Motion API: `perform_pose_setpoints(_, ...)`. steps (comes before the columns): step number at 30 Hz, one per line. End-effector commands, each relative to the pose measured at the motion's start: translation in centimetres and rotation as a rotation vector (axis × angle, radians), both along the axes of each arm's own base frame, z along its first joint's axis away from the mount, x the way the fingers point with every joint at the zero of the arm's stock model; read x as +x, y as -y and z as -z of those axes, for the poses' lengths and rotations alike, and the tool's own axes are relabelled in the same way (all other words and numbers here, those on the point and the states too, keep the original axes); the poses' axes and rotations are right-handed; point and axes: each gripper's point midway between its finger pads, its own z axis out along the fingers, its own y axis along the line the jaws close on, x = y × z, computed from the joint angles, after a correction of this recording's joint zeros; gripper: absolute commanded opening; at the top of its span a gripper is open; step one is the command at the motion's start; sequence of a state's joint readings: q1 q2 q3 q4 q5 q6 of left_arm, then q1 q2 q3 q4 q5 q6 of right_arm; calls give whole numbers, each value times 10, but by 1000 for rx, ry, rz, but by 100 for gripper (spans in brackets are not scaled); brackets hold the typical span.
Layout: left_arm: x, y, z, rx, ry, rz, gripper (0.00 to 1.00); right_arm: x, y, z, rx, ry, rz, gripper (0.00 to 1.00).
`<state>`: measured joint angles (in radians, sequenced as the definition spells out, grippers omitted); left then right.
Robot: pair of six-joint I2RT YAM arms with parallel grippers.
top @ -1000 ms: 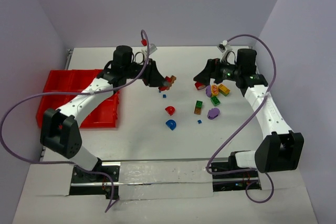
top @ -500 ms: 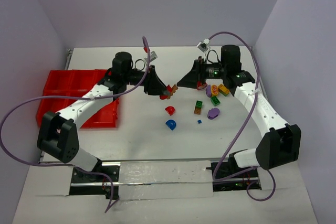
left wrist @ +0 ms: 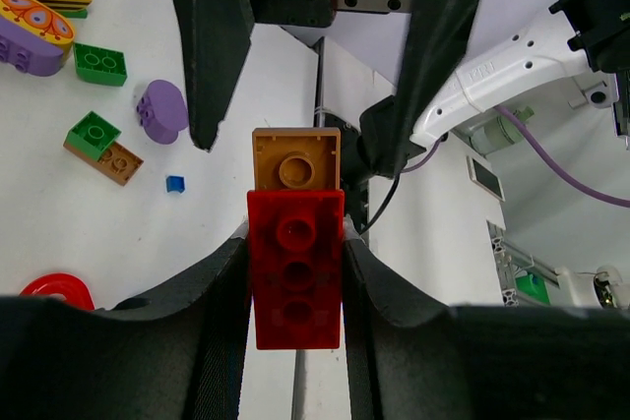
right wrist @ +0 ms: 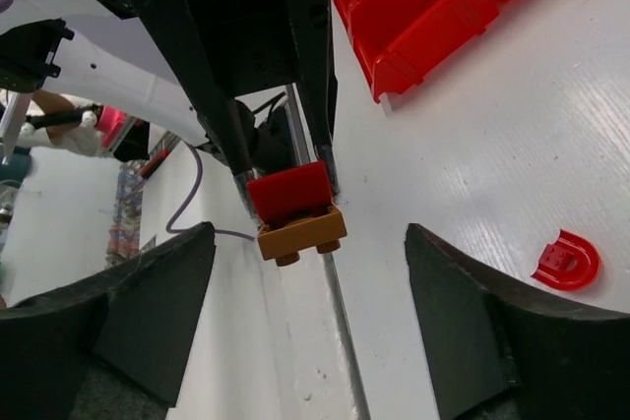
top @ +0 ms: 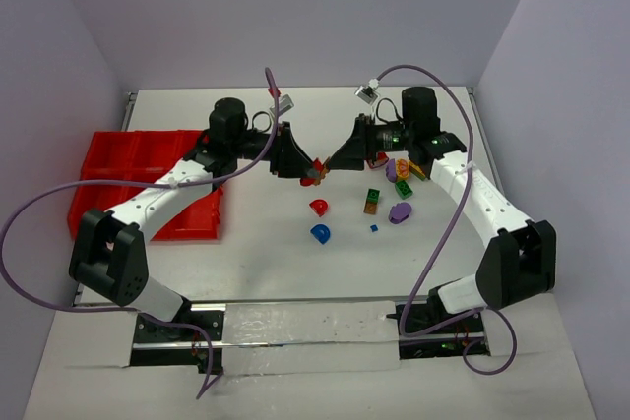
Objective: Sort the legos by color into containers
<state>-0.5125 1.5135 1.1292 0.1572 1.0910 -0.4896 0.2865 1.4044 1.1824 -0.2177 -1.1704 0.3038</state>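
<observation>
White tabletop [top: 246,272] lies below. Left pincer [left wrist: 293,263] clamps a red studded plastic brick [left wrist: 295,287], an orange plastic brick [left wrist: 295,157] stuck on its far end, just ahead of the spread-open right pincer [right wrist: 307,235]. Next, likely: close on orange, pull apart.

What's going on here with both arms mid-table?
The left gripper is shut on a red brick with an orange block stuck to its end. The right gripper, open, faces it, likely to pull the orange block off. Other legos lie loose nearby; the red bins sit beside the left arm.
</observation>
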Motion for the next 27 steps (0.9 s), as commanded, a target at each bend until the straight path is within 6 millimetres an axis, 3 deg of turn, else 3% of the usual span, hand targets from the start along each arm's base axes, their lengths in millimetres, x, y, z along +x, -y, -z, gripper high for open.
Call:
perform_pose_setpoints(1,-8,-3,-26,-63,77,28,0,-6,-6,-6,39,24,-54,76)
perform_pose_setpoints(13,-7,-3,-23,-59,61,14,0,-13,-10,-15,83,21,-117,40)
perform_pose_setpoints(18,-5,-3,-20,-49,53,2,0,-13,-11,-15,69,21,-112,2)
perform_pose_setpoints(22,3,-10,-19,-36,54,-32,0,-11,-9,-12,42,42,-100,0)
perform_pose_setpoints(27,31,-44,-19,-8,77,-130,0,-12,-6,-5,-4,70,-94,0)
